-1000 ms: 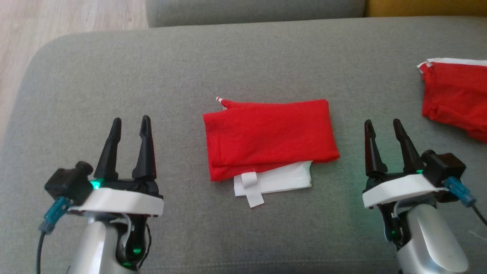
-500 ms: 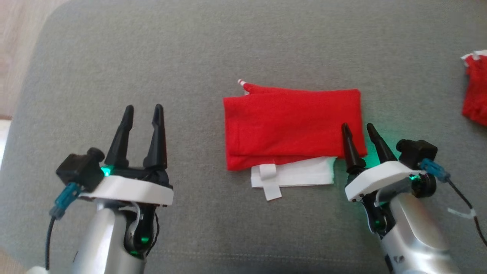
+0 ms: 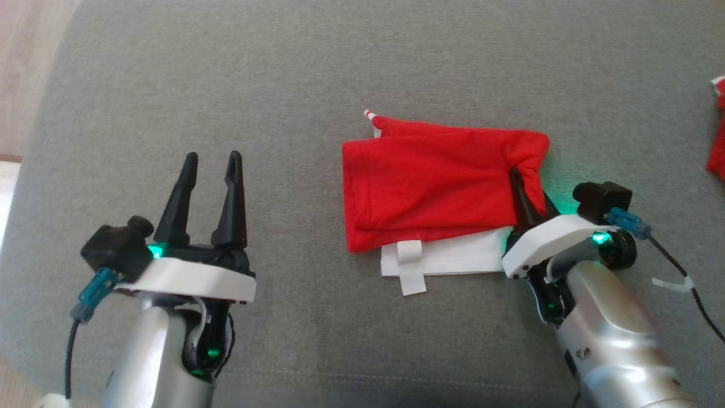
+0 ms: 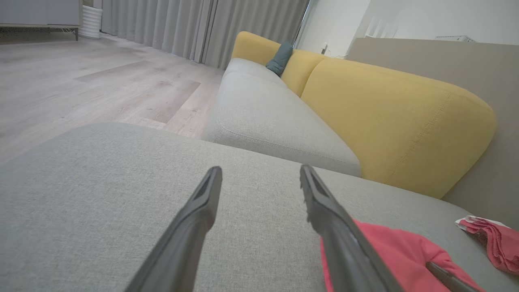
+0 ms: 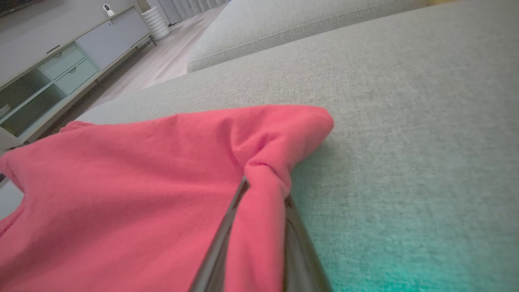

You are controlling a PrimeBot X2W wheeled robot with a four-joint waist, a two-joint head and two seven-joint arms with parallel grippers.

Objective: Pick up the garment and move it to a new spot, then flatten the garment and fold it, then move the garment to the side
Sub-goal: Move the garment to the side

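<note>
The garment point(image 3: 436, 181) lies folded on the grey cushion point(image 3: 283, 73), red cloth on top and white lining with a tab sticking out at its near edge. My right gripper point(image 3: 527, 184) is shut on the garment's right edge, where the cloth bunches into a raised fold. The right wrist view shows the red fabric point(image 5: 142, 170) pinched between the two fingers of that gripper point(image 5: 265, 182). My left gripper point(image 3: 212, 156) stands open over bare cushion, well left of the garment. In the left wrist view its fingers point(image 4: 260, 168) hold nothing, with the garment point(image 4: 389, 251) to their right.
A second red cloth point(image 3: 718, 147) lies at the cushion's far right edge, also seen as a red cloth point(image 4: 492, 239) in the left wrist view. Wooden floor point(image 3: 28, 68) borders the cushion on the left. A yellow backrest point(image 4: 385, 113) and another grey seat stand beyond.
My right gripper has moved in to the garment's right edge and closed on it, pulling the cloth into a fold. The head camera has shifted. The left gripper stays open.
</note>
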